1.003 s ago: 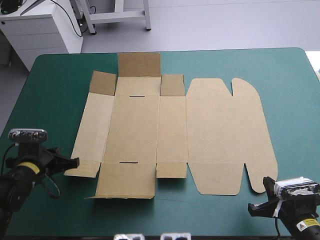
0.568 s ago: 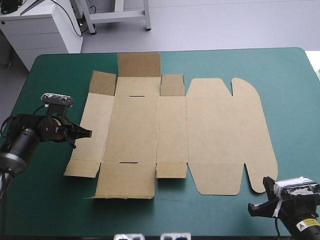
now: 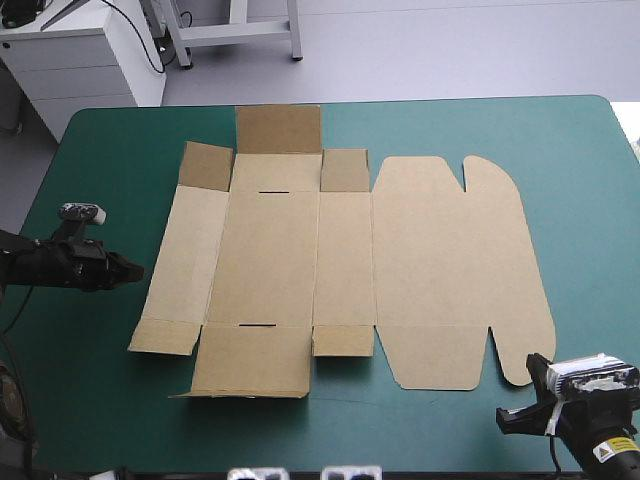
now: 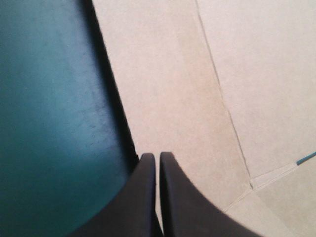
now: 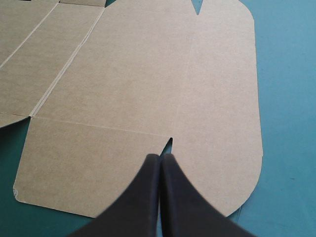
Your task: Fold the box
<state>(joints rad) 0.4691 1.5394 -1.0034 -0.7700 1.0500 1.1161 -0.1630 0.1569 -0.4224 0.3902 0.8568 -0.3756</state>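
Currently the box (image 3: 300, 250) lies flat and unfolded across the middle of the desk (image 3: 450, 130), with its lid panel toward the right. Left gripper (image 3: 133, 270): fingers pressed together, holding nothing, tip at the box's left edge about midway along the side panel; contact with the board cannot be confirmed. Right gripper (image 3: 508, 420): likewise closed and empty, near the desk's front right corner, pointing at the lid's near flap, just short of it.

The left gripper (image 3: 136, 270) with two black fin fingers points at the left edge of the flat brown board box (image 3: 300, 250), fingers pressed together. The right gripper (image 3: 505, 420) sits near its front right corner, fingers together too.
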